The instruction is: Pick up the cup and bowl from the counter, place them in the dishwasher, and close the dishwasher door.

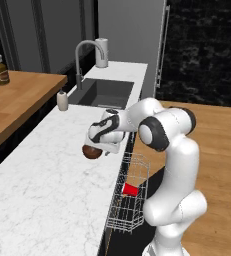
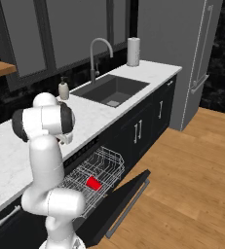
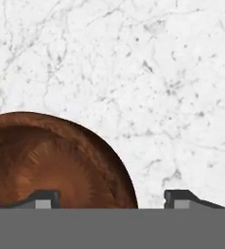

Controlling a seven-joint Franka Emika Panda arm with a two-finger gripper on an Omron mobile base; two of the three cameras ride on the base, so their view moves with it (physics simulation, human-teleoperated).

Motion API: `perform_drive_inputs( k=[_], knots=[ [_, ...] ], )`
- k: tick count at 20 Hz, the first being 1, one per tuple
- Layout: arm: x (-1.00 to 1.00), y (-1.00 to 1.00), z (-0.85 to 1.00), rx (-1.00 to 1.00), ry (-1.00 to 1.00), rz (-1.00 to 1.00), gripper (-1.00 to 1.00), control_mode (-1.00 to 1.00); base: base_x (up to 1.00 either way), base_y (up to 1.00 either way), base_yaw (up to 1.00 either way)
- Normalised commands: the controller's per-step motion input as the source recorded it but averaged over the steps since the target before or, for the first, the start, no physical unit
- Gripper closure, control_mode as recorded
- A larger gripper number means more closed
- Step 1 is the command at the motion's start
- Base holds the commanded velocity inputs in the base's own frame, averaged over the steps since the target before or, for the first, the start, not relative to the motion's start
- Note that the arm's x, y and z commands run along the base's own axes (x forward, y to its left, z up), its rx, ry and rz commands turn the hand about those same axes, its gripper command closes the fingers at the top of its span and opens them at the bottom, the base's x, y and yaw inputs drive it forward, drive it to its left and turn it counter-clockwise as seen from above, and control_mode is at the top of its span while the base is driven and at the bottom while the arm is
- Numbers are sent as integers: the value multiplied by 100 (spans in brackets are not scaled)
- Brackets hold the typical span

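The cup (image 1: pixel 131 189) already lies in the dishwasher's pulled-out rack (image 1: pixel 128 200), nearest us. Farther along the tabletop (image 1: pixel 42 175), the tool (image 3: pixel 115 199) hangs parted astride the bowl's (image 3: pixel 55 160) rim, apparently not yet gripping. Closing off-centre could skid the bowl sideways.

Sitting on the counter (image 1: pixel 42 185) near its front edge: the bowl (image 1: pixel 92 152), directly beneath the gripper (image 3: pixel 106 198), with one fingertip (image 3: pixel 45 198) over the bowl's inside and the other over bare counter at 3 o'clock of it. Lying in the dishwasher's pulled-out rack (image 2: pixel 97 177), below the counter edge: the cup (image 2: pixel 93 183). Hanging open beyond the rack: the dishwasher door (image 2: pixel 128 199). Standing at 12 o'clock of the bowl, farther along the counter: the sink (image 1: pixel 102 93), with a soap bottle (image 1: pixel 62 100) just beside its near corner.
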Motion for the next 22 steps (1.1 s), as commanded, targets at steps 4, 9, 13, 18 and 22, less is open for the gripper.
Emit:
perform_drive_inputs(
  k=[4,9,13,18,22],
  knots=[
    [-6,2,-22,0,-1,2,100,-100,0,0,0],
    [-52,-1,-2,0,-3,2,100,-100,0,0,0],
    [-100,-55,2,0,-18,0,100,-100,0,0,0],
    [-100,-99,38,3,-28,0,100,-100,0,0,0],
    [-61,-100,17,13,-15,4,100,-100,0,0,0]
  ],
)
